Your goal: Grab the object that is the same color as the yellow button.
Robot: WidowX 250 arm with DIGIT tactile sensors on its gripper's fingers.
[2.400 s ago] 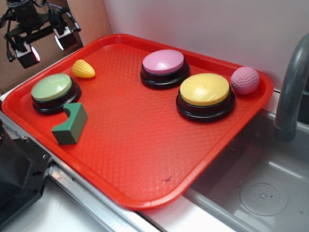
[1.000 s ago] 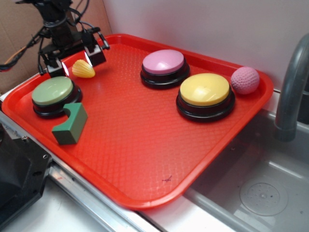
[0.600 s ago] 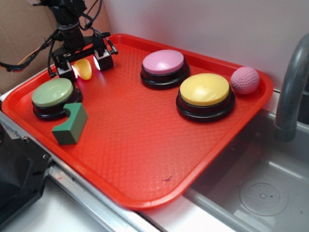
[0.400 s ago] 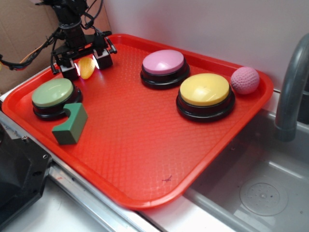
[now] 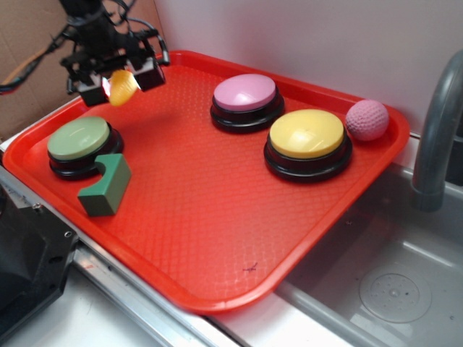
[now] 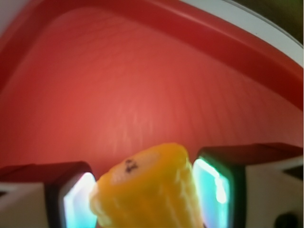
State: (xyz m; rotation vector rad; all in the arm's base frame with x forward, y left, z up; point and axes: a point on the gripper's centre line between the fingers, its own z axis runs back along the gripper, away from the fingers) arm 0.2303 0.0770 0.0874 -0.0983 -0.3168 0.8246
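Wrist view: fingers (image 6: 216, 187) pinching the object (image 6: 149, 190) from both sides (blunt end toward the lens, no gap at either pad). Gripper (image 5: 119, 78) hanging above the far-left corner of the red tray (image 5: 217, 217), lifting the corn clear, probably to finish the grab. Well apart toward the right edge, the yellow button (image 5: 307, 134), matching in color.

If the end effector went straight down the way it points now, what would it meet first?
Probably bare tray floor. The end effector, shut on the yellow corn toy, points down near the tray's far left corner. The wrist view shows only red surface below; the green button looks offset.
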